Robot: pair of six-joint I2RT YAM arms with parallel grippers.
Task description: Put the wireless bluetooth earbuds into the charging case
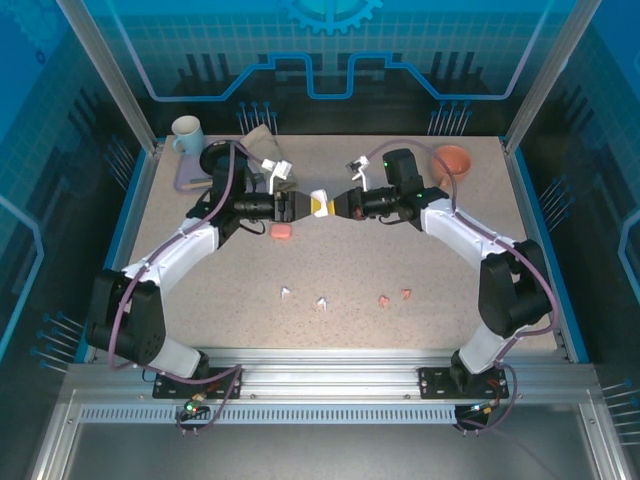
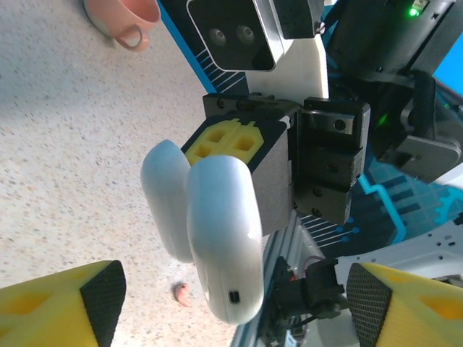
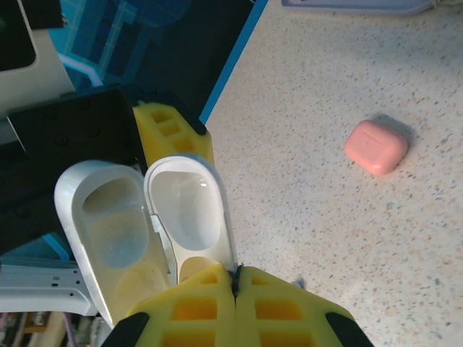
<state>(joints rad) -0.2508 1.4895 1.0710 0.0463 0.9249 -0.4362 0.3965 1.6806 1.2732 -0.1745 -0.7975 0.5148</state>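
Note:
A white charging case (image 1: 318,203) hangs open above the table's middle, between both grippers. My right gripper (image 1: 336,204) (image 3: 235,273) is shut on the thin rim of one half (image 3: 188,206); the other half (image 3: 107,217) swings beside it, and both hollows look empty. In the left wrist view the case (image 2: 221,231) shows its glossy back, in front of my open left gripper (image 2: 235,278) (image 1: 296,205), whose fingers stand wide apart. A pink case (image 1: 281,231) (image 3: 375,147) lies shut on the table. Two white earbuds (image 1: 286,293) (image 1: 322,302) and two pink earbuds (image 1: 384,299) (image 1: 406,294) lie nearer the front.
A light blue mug (image 1: 186,130) and a lilac tray (image 1: 192,180) stand at the back left, with a crumpled cloth (image 1: 258,138) beside them. A pink cup (image 1: 452,158) (image 2: 123,18) sits at the back right. Blue rails edge the table's sides.

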